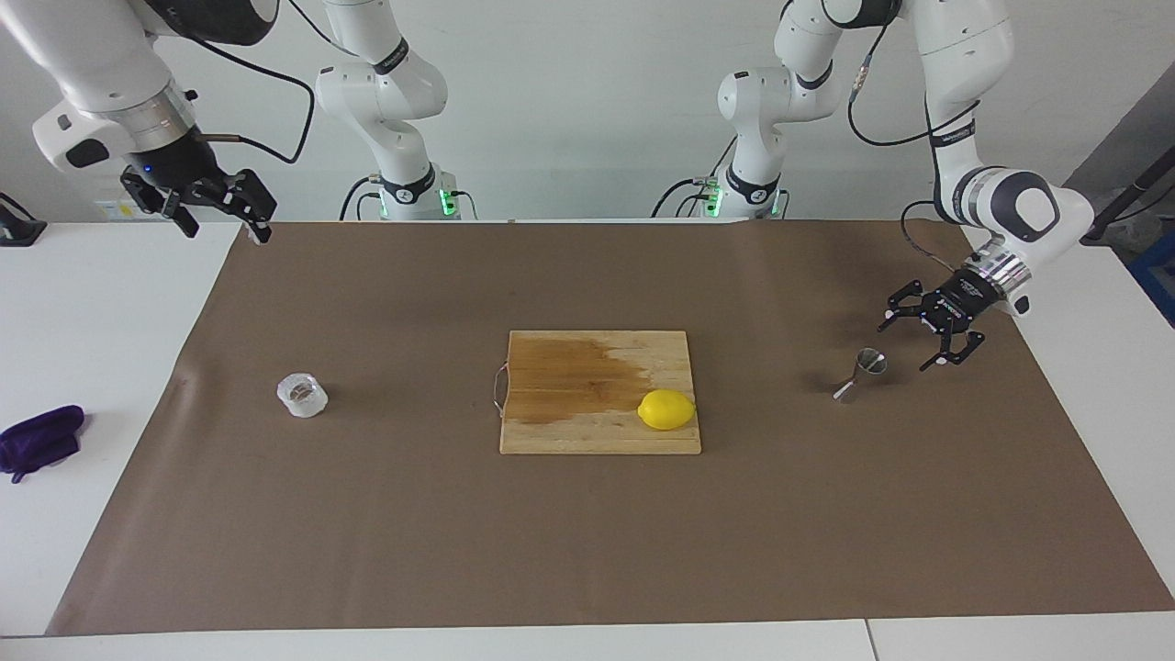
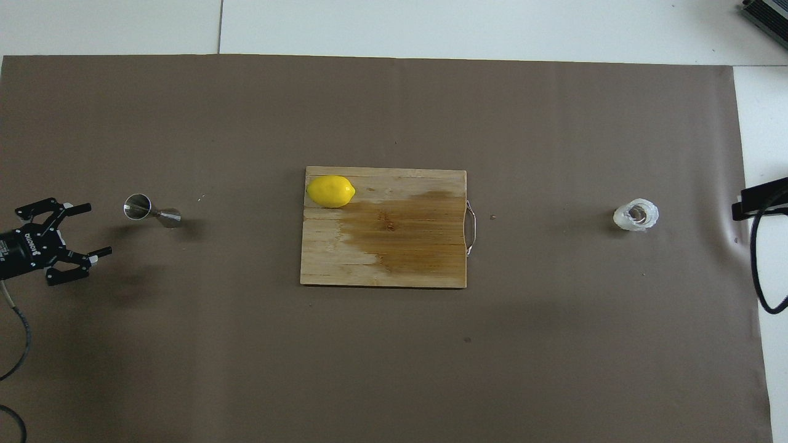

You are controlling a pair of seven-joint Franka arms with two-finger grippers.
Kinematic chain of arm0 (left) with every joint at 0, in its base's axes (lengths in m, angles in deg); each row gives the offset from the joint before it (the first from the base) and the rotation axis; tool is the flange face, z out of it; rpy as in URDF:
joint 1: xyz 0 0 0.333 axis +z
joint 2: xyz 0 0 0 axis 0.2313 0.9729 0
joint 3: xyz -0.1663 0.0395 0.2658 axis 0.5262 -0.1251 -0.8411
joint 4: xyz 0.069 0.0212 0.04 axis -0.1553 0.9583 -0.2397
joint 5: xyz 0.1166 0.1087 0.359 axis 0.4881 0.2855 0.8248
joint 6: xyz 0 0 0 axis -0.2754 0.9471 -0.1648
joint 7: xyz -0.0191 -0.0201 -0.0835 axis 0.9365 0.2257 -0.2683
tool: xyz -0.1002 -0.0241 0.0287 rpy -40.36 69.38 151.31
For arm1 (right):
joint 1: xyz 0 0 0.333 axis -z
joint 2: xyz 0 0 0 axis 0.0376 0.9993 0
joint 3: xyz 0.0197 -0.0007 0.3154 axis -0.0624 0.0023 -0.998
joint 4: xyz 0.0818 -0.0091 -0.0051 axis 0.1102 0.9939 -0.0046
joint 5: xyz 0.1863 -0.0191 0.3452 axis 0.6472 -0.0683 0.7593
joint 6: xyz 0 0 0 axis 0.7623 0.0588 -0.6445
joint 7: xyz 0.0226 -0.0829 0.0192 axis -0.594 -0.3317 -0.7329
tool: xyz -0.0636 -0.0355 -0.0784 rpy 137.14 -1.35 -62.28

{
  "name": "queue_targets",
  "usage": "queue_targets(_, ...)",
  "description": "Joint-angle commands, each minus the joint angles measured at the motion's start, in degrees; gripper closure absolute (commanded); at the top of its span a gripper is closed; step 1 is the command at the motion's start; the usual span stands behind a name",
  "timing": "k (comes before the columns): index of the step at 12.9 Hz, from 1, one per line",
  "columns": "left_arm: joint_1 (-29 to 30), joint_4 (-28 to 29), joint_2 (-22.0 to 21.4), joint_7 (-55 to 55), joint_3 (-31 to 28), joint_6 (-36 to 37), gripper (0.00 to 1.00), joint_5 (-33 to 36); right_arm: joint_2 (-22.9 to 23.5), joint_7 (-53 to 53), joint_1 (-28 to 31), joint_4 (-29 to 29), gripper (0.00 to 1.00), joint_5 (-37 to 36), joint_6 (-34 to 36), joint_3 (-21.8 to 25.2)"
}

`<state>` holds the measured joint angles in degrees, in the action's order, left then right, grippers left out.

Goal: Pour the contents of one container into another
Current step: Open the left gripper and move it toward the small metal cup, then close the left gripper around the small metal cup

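Seen midway along the desk's depth, toward the right arm's end: right gripper (image 1: 225, 213), raised over the middle of the short edge of the brown paper sheet (image 1: 367, 551), fingers spread apart, nothing between them; waiting there. In the overhead view only a dark piece of it at the frame edge.

Toward the left arm's end, about as far out from the robots: left gripper (image 1: 918, 337) (image 2: 83, 229), low over the paper sheet (image 2: 394, 111), released, its fingers (image 1: 892, 320) wide apart and empty. Pointing toward the steel jigger (image 1: 861, 372) (image 2: 148, 210), near it but apart, not touching.

Steel jigger standing upright on the paper, near the left arm's end of the desk, well apart from the cutting board (image 1: 587, 404) (image 2: 394, 246).

In the middle of the paper: wooden cutting board lying flat, with a dark wet-looking stain over part of it. Metal handle on the board's short edge facing the right arm's end. Lemon (image 1: 666, 409) (image 2: 331, 191) on the board, at the corner farther from the robots, toward the left arm's end.

Glass cup (image 1: 302, 395) (image 2: 636, 215) standing on the paper near the right arm's end, well apart from the board. Contents not possible to tell.

Off the paper, on the bare white desk at the right arm's end: purple cloth (image 1: 39, 441), crumpled.
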<state>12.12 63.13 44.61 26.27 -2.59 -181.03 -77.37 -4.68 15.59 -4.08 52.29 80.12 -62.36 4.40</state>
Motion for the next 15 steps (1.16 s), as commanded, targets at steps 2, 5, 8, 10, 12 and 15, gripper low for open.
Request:
queue_targets(2,-4.45,2.69,-2.02,1.07,-0.71,-2.15,0.05,-3.01,-1.19,0.4,0.08,1.12,0.0,-0.06,-0.27,-0.23)
queue_targets(5,-5.6,2.61,-1.94,0.55,-0.28,-3.21,0.1,-3.55,-1.19,0.4,0.08,1.12,0.0,-0.06,-0.18,-0.23)
queue_targets(8,-6.66,2.78,-1.94,0.37,-0.19,-4.35,0.15,-5.21,-1.19,0.4,0.08,1.2,0.0,-0.06,-0.27,-0.23)
queue_targets(10,-7.01,2.78,-1.85,0.37,-0.01,-4.88,0.17,-6.0,-1.19,0.4,0.08,1.12,0.0,-0.06,-0.18,-0.23)
queue_targets(12,-7.8,2.78,-1.85,0.37,0.34,-5.93,0.22,-7.23,-1.19,0.4,0.08,1.12,0.0,-0.06,-0.18,-0.23)
queue_targets(15,-8.15,2.87,-1.76,0.37,0.69,-6.55,0.25,-8.37,-1.19,0.4,0.08,1.12,0.0,-0.06,-0.27,-0.23)
